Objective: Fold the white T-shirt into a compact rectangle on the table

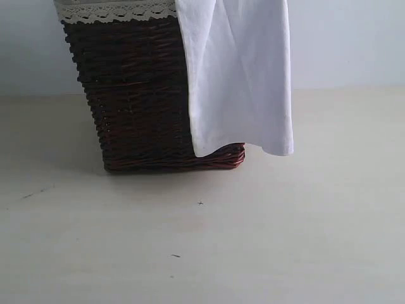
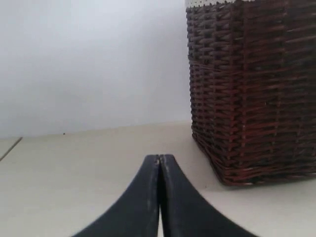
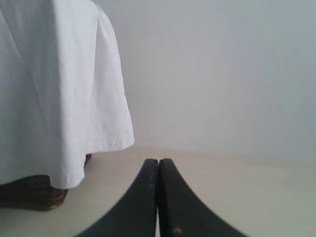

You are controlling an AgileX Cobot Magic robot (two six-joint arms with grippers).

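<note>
The white T-shirt (image 1: 243, 76) hangs down over the right side of a dark wicker basket (image 1: 136, 95), its hem ending just above the table (image 1: 253, 240). The same hanging cloth (image 3: 54, 89) fills one side of the right wrist view. My right gripper (image 3: 158, 162) is shut with nothing in it, high over the table and apart from the shirt. Shut and empty too, my left gripper (image 2: 160, 158) sits high over the table a short way from the basket's wall (image 2: 252, 94). Neither gripper shows in the exterior view.
The basket has a lace trim (image 1: 114, 11) along its top edge and stands at the back of the table against a pale blue-grey wall (image 1: 348, 44). A few tiny dark specks (image 1: 200, 203) lie on the table surface.
</note>
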